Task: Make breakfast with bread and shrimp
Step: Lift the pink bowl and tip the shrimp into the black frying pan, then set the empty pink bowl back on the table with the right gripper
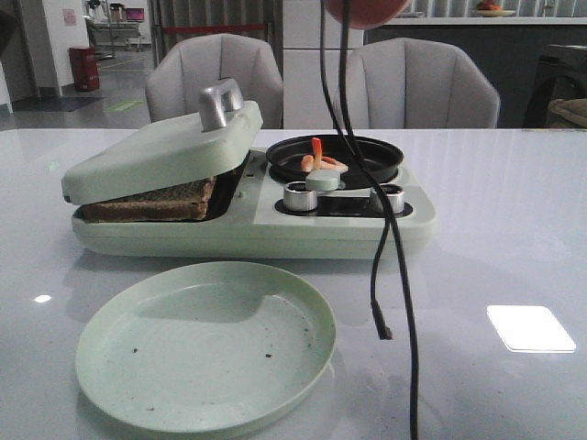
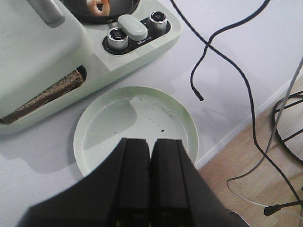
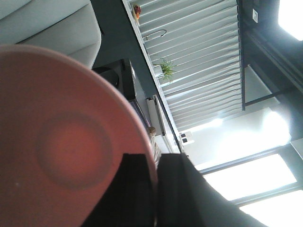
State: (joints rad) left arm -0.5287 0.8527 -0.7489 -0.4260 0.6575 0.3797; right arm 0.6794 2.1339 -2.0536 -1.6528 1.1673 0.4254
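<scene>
Above the empty green plate (image 2: pixel 137 130), my left tool (image 2: pixel 150 163) hangs closed on nothing. Beyond, bread (image 1: pixel 151 200) sits under the press lid (image 1: pixel 160 147), shrimp (image 1: pixel 323 163) in the pan (image 1: pixel 371 160); my right tool (image 3: pixel 156 189) pinches a pink plate (image 3: pixel 66 142).

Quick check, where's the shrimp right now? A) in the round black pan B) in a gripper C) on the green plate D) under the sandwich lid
A: the small curled pink-white shrimp lies in the round black pan of the pale-green breakfast maker, while the round pale-green plate in front holds only crumbs.
</scene>
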